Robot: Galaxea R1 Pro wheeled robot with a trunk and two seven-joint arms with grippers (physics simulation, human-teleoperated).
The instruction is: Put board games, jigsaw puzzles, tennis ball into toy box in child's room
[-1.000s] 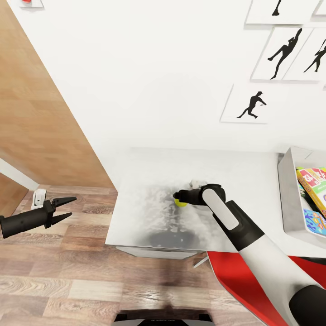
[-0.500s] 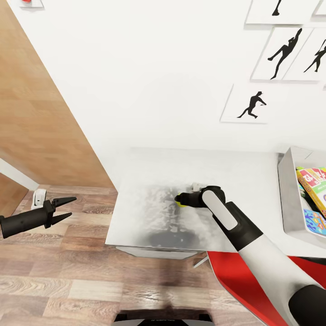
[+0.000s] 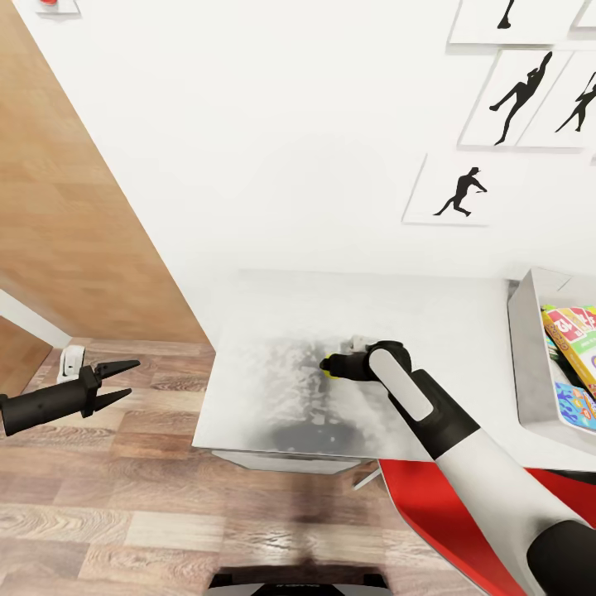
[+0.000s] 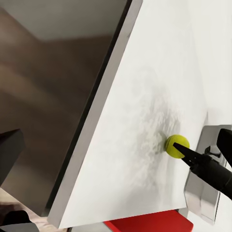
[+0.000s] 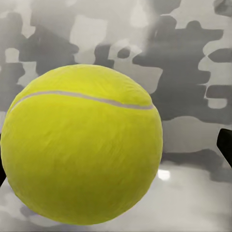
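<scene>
The yellow-green tennis ball (image 3: 329, 367) rests on the light grey table (image 3: 248, 397) near its middle. My right gripper (image 3: 329, 362) straddles the tennis ball (image 5: 82, 154), open: one fingertip (image 5: 225, 145) stands clear of its side. From the left wrist view the ball (image 4: 175, 145) lies just under a dark right fingertip (image 4: 191, 153). My left gripper (image 3: 122, 381) hangs open and empty over the wood floor, left of the table. At the right edge sits the grey toy box (image 3: 530, 356), holding a yellow-green-red game box (image 3: 573, 329) and a blue one (image 3: 575, 406).
A red chair (image 3: 430, 497) is tucked under the table's near edge beneath my right arm. A brown door (image 3: 66, 207) stands at the left. The white wall behind the table carries black baseball-player silhouettes (image 3: 463, 194). A small white patch shows just behind the gripper.
My right gripper has edged down and forward over the ball, so less yellow shows in the head view. The left arm and the camera have stayed still.
</scene>
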